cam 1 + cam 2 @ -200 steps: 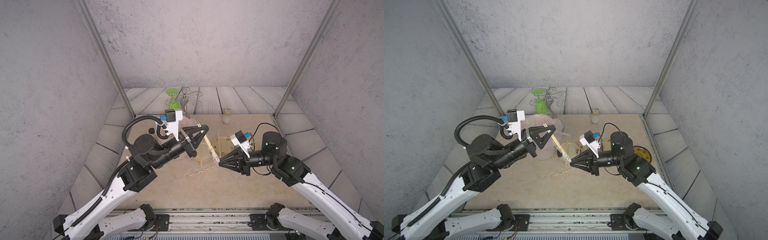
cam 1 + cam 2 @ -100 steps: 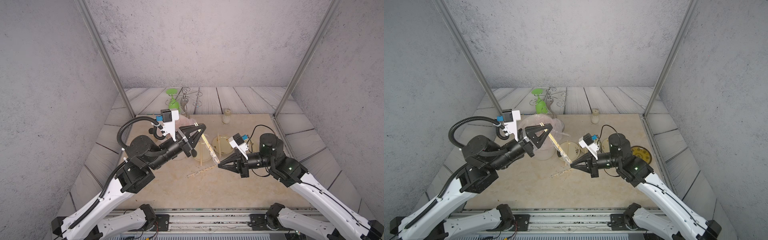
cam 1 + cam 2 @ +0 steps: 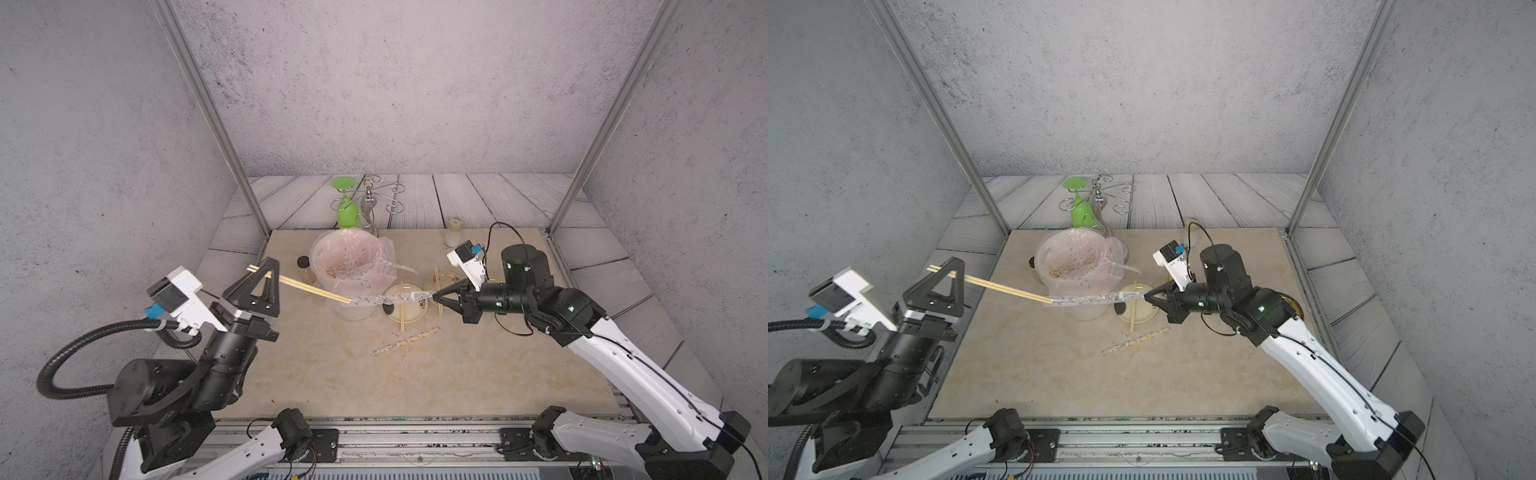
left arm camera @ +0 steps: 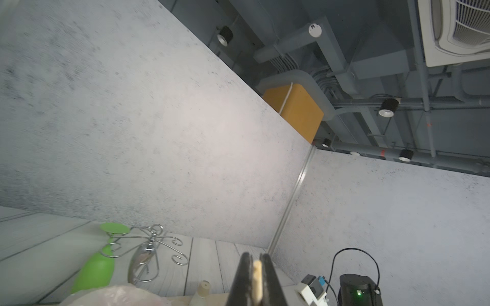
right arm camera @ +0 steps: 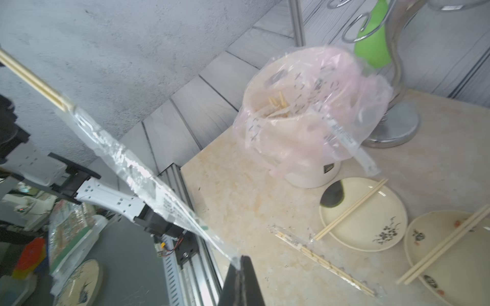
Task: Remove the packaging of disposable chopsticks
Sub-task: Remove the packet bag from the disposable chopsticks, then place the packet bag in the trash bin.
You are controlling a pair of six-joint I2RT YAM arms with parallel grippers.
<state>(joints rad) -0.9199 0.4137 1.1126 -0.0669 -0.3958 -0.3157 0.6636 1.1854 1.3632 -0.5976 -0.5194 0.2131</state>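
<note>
Clear plastic, stretched taut: the sleeve (image 3: 386,298) hangs in the air at six o'clock of the lined bin (image 3: 318,257), its printed end pinched flat in the right gripper (image 3: 435,296) at four o'clock. Out at nine o'clock the left gripper (image 3: 267,270) is clamped on the bare chopsticks (image 3: 307,287). Opposed grips let a pull part the two. The tips seem barely inside the sleeve's mouth, though glare blurs it. It's held close to the bin, I'd guess, so the wrapper can drop in.
</note>
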